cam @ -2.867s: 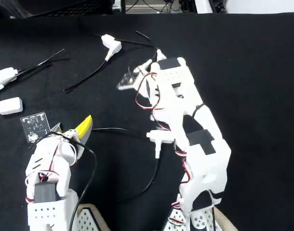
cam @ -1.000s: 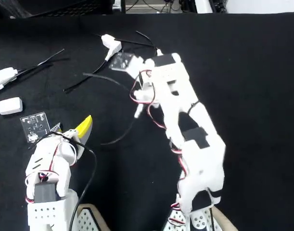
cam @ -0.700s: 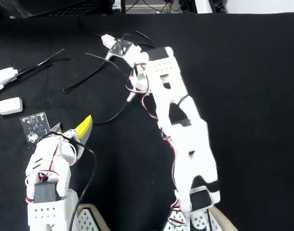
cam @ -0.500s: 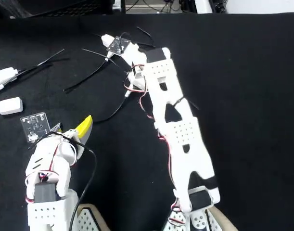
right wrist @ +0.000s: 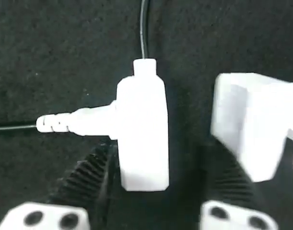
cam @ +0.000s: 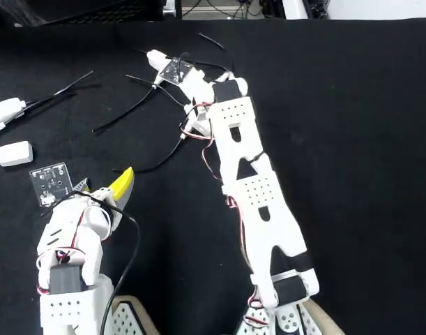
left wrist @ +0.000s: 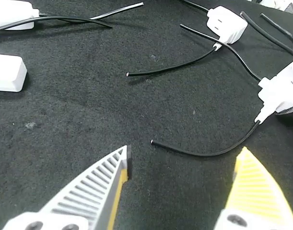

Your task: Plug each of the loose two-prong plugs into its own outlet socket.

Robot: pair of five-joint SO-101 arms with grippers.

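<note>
My right arm [cam: 233,132] stretches to the far side of the black table. Its gripper [right wrist: 153,148] is opening around a white two-prong plug [right wrist: 141,129], which lies under the arm [cam: 193,127] and trails thin black cables. In the left wrist view the same plug [left wrist: 280,88] is at the edge. A white outlet socket [cam: 159,61] lies just beyond it, also seen from the left wrist [left wrist: 226,24]. A blurred white block [right wrist: 247,124] is close beside the plug. My left gripper [left wrist: 184,151] stands open over bare cloth, yellow finger [cam: 122,183] forward.
Two more white plug or socket pieces [cam: 7,109] [cam: 14,153] lie at the left edge, one with a cable. Loose black cable ends [left wrist: 160,72] cross the cloth between the arms. The right half of the table is free.
The right arm has swung and stretched away from me toward the far socket, carrying the plug and dragging its cables along. The left arm has stayed still.
</note>
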